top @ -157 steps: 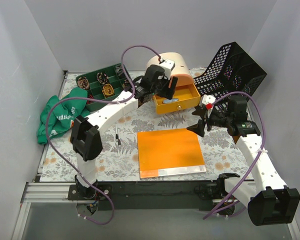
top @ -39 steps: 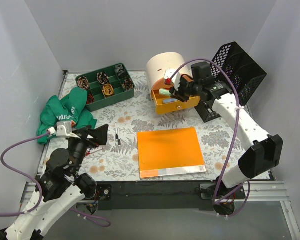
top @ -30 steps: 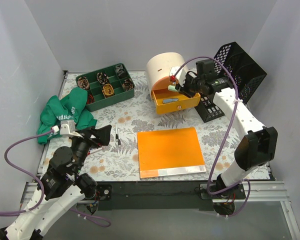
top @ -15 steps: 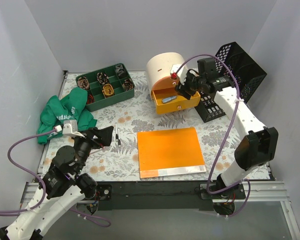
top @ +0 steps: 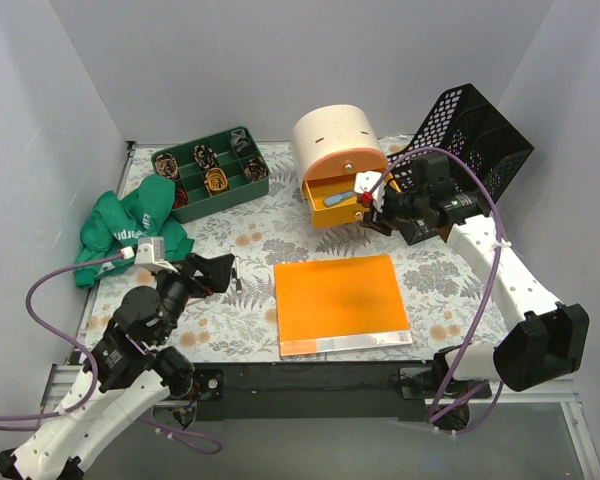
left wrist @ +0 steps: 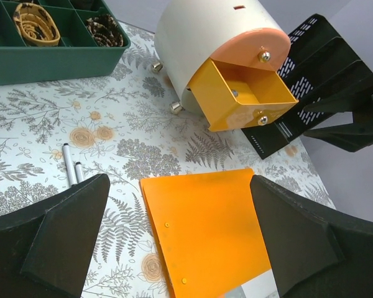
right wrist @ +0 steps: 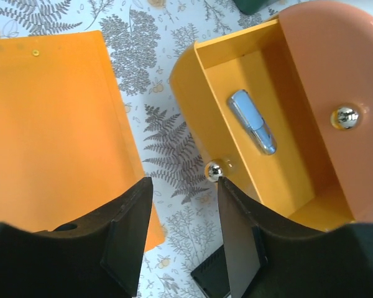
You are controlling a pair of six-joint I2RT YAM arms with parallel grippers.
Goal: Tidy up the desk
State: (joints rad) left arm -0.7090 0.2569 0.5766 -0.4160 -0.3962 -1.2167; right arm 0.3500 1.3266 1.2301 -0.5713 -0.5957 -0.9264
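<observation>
The desk [top: 250,225] is a fern-and-flower printed top. A cream drum-shaped drawer unit [top: 337,140] stands at the back, its orange drawer [top: 345,208] pulled open, with a small blue-silver thing [right wrist: 252,121] lying inside. My right gripper [top: 372,200] is partly open and empty just in front of the drawer. In the right wrist view [right wrist: 183,230] one finger sits beside the drawer's chrome knob [right wrist: 214,170]. My left gripper [top: 215,272] is open and empty, raised above the desk's near left, and the left wrist view [left wrist: 180,242] looks over the orange folder [left wrist: 211,230].
The orange folder [top: 340,303] lies flat at the near middle. Two pens [top: 236,270] lie left of it. A green compartment tray [top: 263,185] with rolled items stands at the back left, a green cloth [top: 130,225] at the left edge, and a black mesh basket [top: 470,135] tilted at the back right.
My right gripper has partly closed and shifted a little at the front of the drawer. My left arm has moved well back from the drawer to the near left.
</observation>
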